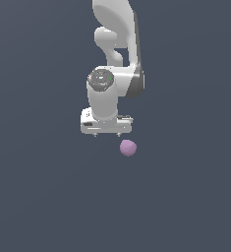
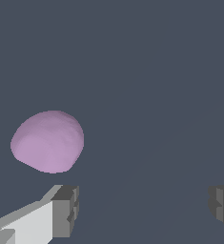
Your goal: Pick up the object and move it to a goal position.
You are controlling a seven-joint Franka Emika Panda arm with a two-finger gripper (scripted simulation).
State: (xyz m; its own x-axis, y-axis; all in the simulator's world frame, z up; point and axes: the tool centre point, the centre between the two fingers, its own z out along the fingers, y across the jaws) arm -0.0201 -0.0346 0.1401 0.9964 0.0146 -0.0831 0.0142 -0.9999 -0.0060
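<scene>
The object, a small lilac ball (image 1: pixel 128 147), lies on the dark grey floor just below the white hand in the exterior view, slightly toward that view's right. My gripper (image 1: pixel 107 134) hangs from the white arm above it, fingers barely showing under the hand. In the wrist view the ball (image 2: pixel 48 141) looks large and lumpy, sitting ahead of one grey finger pad (image 2: pixel 66 209) and outside the gap. The gripper (image 2: pixel 144 207) is open, its two pads far apart with nothing between them.
A plain dark grey surface (image 1: pixel 38 197) fills both views. The white arm (image 1: pixel 118 44) rises toward the top of the exterior view. Nothing else shows.
</scene>
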